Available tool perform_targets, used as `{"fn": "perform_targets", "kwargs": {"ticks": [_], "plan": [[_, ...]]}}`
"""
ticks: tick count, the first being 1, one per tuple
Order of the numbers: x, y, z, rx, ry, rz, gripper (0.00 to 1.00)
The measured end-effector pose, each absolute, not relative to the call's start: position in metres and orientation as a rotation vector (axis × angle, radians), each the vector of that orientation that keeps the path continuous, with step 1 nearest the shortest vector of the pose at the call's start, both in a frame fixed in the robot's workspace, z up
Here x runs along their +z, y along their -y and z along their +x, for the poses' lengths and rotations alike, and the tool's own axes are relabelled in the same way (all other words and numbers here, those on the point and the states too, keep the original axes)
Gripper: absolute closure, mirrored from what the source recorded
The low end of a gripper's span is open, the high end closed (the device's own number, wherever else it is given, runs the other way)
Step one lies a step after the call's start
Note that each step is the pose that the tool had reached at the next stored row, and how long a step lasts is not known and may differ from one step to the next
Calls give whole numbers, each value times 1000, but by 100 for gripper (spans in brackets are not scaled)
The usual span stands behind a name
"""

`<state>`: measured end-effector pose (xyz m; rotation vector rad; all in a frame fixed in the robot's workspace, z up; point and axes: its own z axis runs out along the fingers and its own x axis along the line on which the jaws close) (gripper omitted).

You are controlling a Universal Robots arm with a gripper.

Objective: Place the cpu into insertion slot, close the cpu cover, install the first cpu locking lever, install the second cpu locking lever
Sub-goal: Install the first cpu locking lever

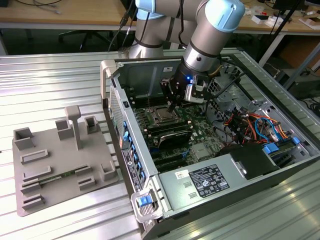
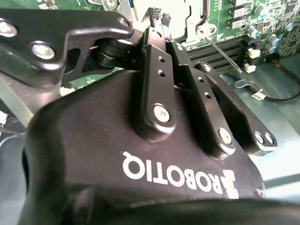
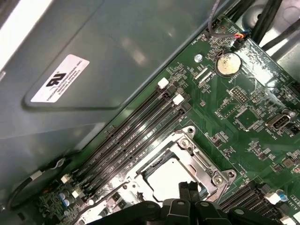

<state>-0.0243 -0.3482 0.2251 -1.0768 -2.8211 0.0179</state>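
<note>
Pressed together with nothing pinched, the hand [image 1: 172,105] was held low over one edge of the socket [image 3: 186,133] inside the open computer case [image 1: 142,75], probably so that a narrow tip could be used for pushing rather than grasping. The cpu [image 3: 165,179] was found already seated in the socket, ringed by the cpu cover [image 3: 201,164], which appeared to be laid flat over it.

Bright, even light falls from overhead. In the exterior view the ribbed silver metal table [image 1: 60,75] carries pale glare streaks, strongest near, on the exterior view's right. In the first wrist view the grey steel case wall [image 3: 126,51] shows soft reflections, and the thin silvery square cpu cover [image 3: 202,164] gleams.
</note>
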Motion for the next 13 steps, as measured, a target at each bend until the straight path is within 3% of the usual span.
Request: {"fn": "perform_targets", "kwargs": {"ticks": [13], "plan": [[225, 348, -24, 28, 2879, -914, 89]]}}
